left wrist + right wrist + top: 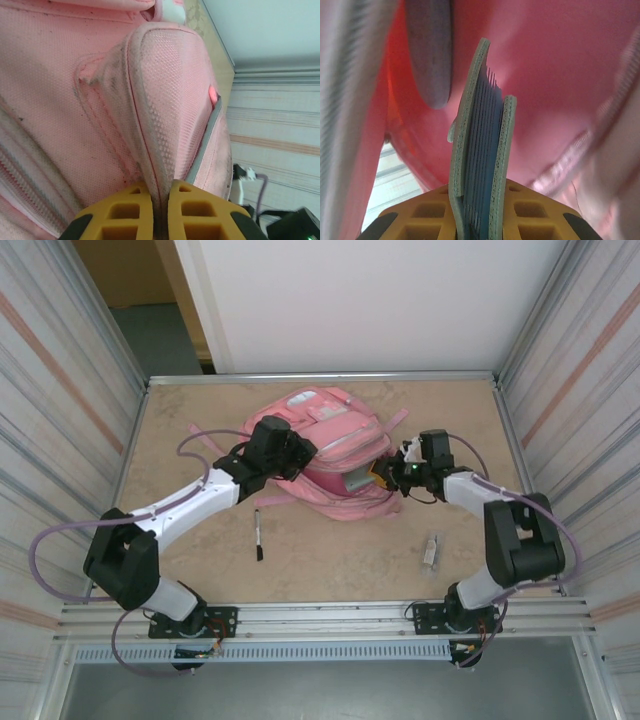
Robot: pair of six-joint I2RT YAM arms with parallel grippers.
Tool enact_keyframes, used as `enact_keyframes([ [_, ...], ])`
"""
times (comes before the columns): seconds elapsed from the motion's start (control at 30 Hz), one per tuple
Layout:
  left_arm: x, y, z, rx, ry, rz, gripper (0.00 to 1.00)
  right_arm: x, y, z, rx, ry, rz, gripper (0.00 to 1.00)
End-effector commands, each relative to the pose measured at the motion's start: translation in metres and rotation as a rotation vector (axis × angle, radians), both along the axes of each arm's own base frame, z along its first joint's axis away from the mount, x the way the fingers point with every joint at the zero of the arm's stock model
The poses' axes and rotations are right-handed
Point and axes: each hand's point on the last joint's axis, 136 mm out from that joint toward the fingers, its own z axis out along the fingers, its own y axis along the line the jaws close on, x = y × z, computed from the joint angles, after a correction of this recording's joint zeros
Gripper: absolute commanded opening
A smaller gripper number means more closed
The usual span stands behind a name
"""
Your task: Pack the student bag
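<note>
Top external: we note a pen point(259, 537) near-left on the table point(330, 565) | left gripper point(160, 196) clamped on a fabric fold of the student bag point(335, 445) | right gripper point(480, 200) clamped on a green-covered notebook point(479, 145), pink fabric around it | bag lies far-centre on the table.

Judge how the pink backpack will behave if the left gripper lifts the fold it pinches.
Probably floppy: the student bag bunches into a ridge inside the left gripper. Lifting likely raises only that fold, the rest sagging. Its coarse weave looks grippy, so slipping seems unlikely.
</note>
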Motion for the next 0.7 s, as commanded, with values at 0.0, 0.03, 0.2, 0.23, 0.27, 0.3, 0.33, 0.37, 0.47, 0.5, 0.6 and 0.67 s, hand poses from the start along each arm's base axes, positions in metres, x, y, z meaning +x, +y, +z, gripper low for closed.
enact_keyframes([
  [0.0, -0.001, -0.013, 0.055, -0.155, -0.135, -0.023, 0.00, 0.034, 0.020, 0.015, 0.058, -0.082, 0.000, 0.17],
  [0.03, -0.001, -0.011, 0.054, -0.150, -0.137, -0.017, 0.00, 0.040, 0.027, 0.013, 0.085, -0.082, 0.013, 0.17],
  [0.2, 0.000, -0.010, 0.061, -0.137, -0.187, -0.030, 0.00, 0.054, 0.062, -0.001, 0.217, -0.059, 0.034, 0.15],
  [0.23, 0.001, -0.010, 0.061, -0.129, -0.191, -0.028, 0.00, 0.056, 0.069, -0.003, 0.226, -0.053, 0.050, 0.13],
  [0.27, 0.002, -0.010, 0.061, -0.130, -0.192, -0.026, 0.00, 0.058, 0.073, -0.006, 0.230, -0.051, 0.055, 0.13],
  [0.3, 0.003, -0.010, 0.062, -0.139, -0.196, -0.026, 0.00, 0.061, 0.077, -0.005, 0.241, -0.072, 0.061, 0.12],
  [0.33, 0.002, -0.012, 0.064, -0.148, -0.199, -0.036, 0.00, 0.061, 0.081, -0.003, 0.256, -0.081, 0.067, 0.12],
  [0.37, 0.002, -0.013, 0.066, -0.153, -0.204, -0.050, 0.00, 0.061, 0.085, 0.000, 0.268, -0.087, 0.078, 0.13],
  [0.47, 0.001, -0.011, 0.066, -0.135, -0.208, -0.067, 0.00, 0.054, 0.094, 0.015, 0.299, -0.101, 0.117, 0.13],
  [0.5, 0.002, -0.008, 0.064, -0.129, -0.199, -0.061, 0.00, 0.052, 0.092, 0.021, 0.302, -0.114, 0.117, 0.13],
  [0.6, 0.004, -0.001, 0.063, -0.141, -0.192, -0.051, 0.00, 0.047, 0.087, 0.034, 0.282, -0.144, 0.126, 0.15],
  [0.67, 0.004, 0.005, 0.062, -0.139, -0.199, -0.031, 0.00, 0.047, 0.087, 0.044, 0.292, -0.166, 0.145, 0.15],
])
